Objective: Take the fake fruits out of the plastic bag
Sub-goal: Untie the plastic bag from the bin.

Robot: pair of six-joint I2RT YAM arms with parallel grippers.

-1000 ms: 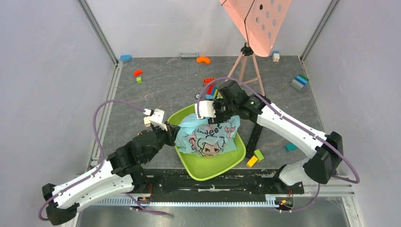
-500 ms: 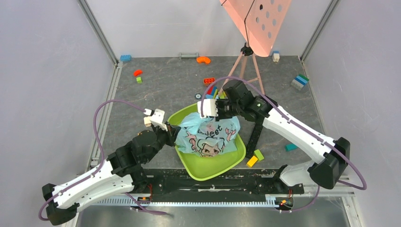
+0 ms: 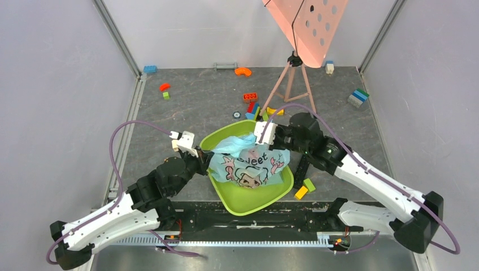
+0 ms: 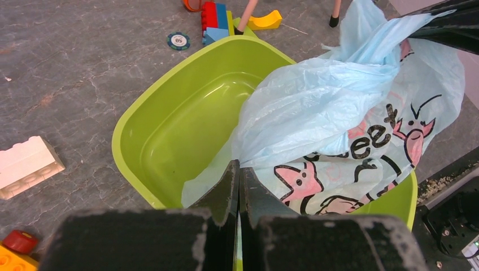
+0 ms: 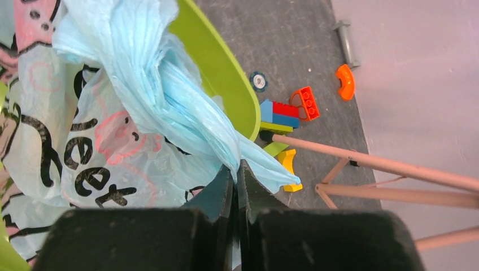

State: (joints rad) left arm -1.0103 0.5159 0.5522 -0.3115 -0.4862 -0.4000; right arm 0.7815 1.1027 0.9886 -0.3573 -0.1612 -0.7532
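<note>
Two pinches hold the bag (image 3: 248,165), which sits in the green tub (image 3: 243,202) on the counter (image 3: 197,107). The left fingers (image 4: 229,189) are clamped on its left edge, and the right fingers (image 5: 226,189) are clamped on the twisted handle at its far side. No fruits show; they are probably hidden under the printed film. To do this well, draw the two grips apart gently and slightly upward so the mouth spreads, with the bag's belly resting in the tub. Too hard a pull could tear the thin film or slip it free.
</note>
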